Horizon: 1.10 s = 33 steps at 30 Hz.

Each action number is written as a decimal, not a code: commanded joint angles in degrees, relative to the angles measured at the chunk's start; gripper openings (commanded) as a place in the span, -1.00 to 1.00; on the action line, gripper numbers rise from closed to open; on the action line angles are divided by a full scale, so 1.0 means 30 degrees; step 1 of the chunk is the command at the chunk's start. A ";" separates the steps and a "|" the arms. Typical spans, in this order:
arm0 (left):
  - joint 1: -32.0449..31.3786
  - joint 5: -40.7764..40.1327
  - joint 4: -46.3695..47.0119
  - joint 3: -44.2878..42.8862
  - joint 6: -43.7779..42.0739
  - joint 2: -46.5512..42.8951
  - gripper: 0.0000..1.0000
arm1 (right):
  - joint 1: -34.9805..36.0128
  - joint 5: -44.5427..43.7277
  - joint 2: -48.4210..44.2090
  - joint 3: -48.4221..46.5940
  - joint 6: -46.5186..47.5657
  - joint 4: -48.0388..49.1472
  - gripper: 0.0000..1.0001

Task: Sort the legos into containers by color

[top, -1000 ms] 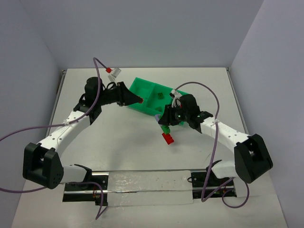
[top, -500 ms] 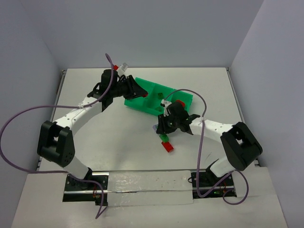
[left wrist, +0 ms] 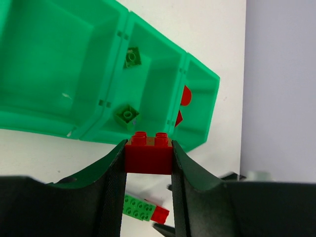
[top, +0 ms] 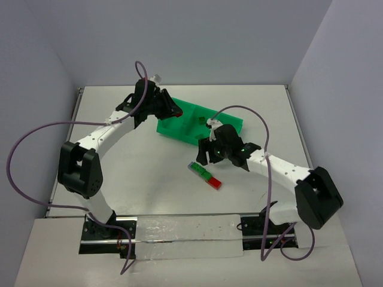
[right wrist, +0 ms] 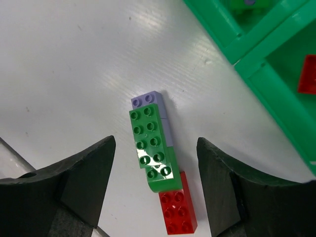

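My left gripper is shut on a red lego brick, held over the left compartment of the green tray of containers. The tray's left compartment is bare, the middle one holds two green bricks, and the right one holds red pieces. From above, this gripper sits at the tray's left end. My right gripper hangs open above a joined stack lying flat on the table: a green brick over a lavender one, with a red brick at its end. The stack touches neither finger.
The tray's corner lies just right of the stack, with a red piece inside it. Purple cables loop over both arms. A rail runs along the table's near edge. Walls close in on the left, right and far sides.
My right gripper has opened and let go of the stack, which now lies flat on the table. My left gripper has lowered the red brick and carried it a little toward the far side.
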State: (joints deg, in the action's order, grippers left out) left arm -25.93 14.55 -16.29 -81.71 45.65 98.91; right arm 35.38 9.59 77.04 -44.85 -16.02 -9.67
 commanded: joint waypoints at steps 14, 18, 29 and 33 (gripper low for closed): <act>-0.4453 -0.0764 -0.2762 -0.9150 -0.1198 0.6767 -1.00 | -0.3327 -1.0581 -1.2639 0.1752 -0.2246 -0.2737 0.56; -0.5146 -0.0662 -0.3295 -1.2065 -0.0956 0.9197 -1.00 | -0.3420 -1.0842 -1.4329 0.1841 -0.2224 -0.3354 0.56; -0.5891 -0.1264 -0.3915 -1.4599 -0.1339 1.1209 0.48 | -0.3427 -1.0529 -1.5101 0.2029 -0.2305 -0.3982 0.56; -0.5945 -0.1236 -0.4158 -1.4494 -0.1573 1.0951 0.82 | -0.3423 -1.0377 -1.4950 0.1980 -0.2246 -0.4002 0.57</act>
State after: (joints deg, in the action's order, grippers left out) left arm -43.26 11.07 -28.23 -122.58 42.20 133.58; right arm 25.23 -20.59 32.21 -39.15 -22.68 -21.97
